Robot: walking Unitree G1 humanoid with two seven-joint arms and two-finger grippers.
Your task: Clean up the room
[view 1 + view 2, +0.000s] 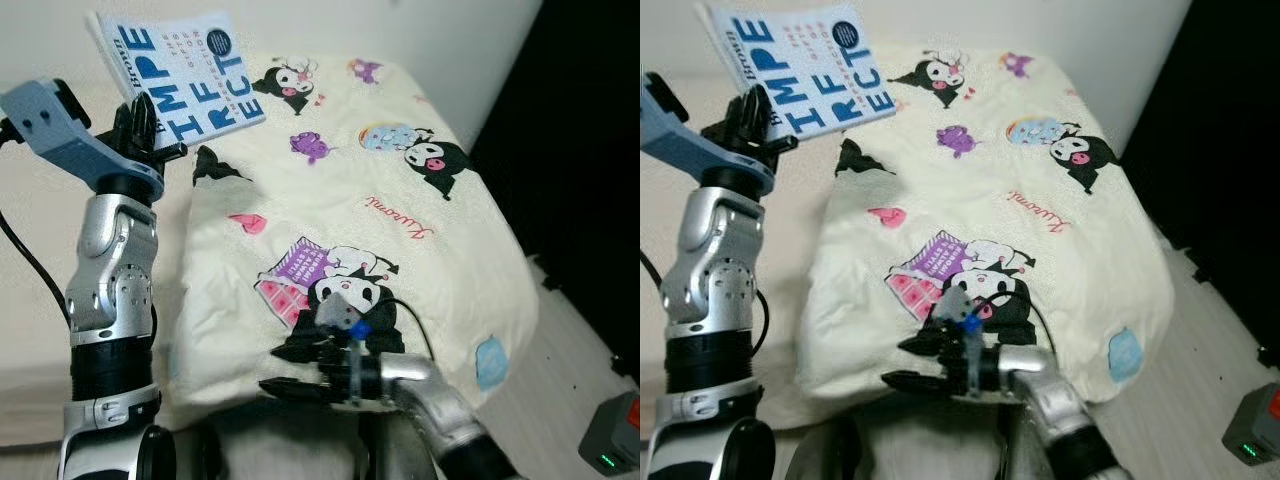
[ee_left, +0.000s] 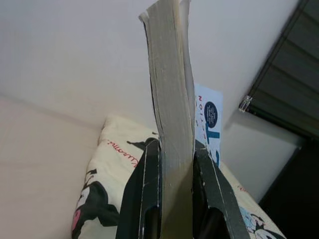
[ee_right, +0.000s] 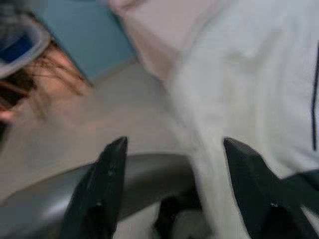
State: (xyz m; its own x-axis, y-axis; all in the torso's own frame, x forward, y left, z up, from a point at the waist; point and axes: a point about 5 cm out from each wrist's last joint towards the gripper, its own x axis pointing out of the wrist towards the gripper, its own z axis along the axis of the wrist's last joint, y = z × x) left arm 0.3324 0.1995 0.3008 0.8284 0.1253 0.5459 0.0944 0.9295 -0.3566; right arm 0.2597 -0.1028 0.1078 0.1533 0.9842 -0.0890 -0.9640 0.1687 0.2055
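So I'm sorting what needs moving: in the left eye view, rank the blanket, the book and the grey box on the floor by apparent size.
1. Blanket
2. Book, raised toward the camera
3. Grey box, cut off at the frame edge

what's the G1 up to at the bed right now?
The left pincer is shut on a white paperback book with big blue cover lettering, held raised above the cream cartoon-print duvet on the bed, close to the pale wall. The book stands on edge between the fingers. The right pincer is open and empty, low at the near edge of the duvet. A grey box with a green light sits on the floor to the robot's right.
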